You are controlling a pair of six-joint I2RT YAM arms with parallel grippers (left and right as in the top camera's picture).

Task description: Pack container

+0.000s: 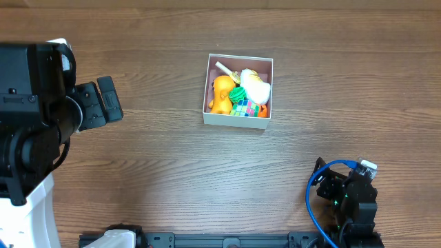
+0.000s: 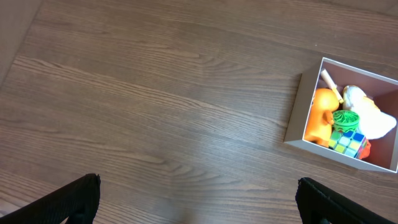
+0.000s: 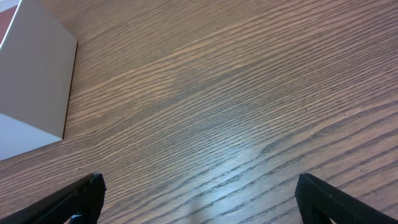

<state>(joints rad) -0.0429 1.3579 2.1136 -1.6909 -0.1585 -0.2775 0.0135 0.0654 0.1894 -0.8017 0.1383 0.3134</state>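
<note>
The container [image 1: 234, 120], a square white box with a pink inside, stands on the wooden table at the far middle. In it lie an orange toy [image 1: 221, 95], a green toy [image 1: 238, 94], a coloured cube [image 1: 242, 108] and a white plush [image 1: 256, 86]. The left wrist view shows the container [image 2: 297, 112] at the right with the same toys. My left gripper [image 1: 103, 103] [image 2: 198, 186] is open and empty, well left of the container. My right gripper [image 1: 332, 183] [image 3: 199, 183] is open and empty, near the front right. The right wrist view shows only the container's white wall [image 3: 31, 93].
The left arm's white base [image 1: 27, 200] stands at the front left. A blue cable [image 1: 318, 207] loops on the right arm. A black rail [image 1: 227, 241] runs along the table's front edge.
</note>
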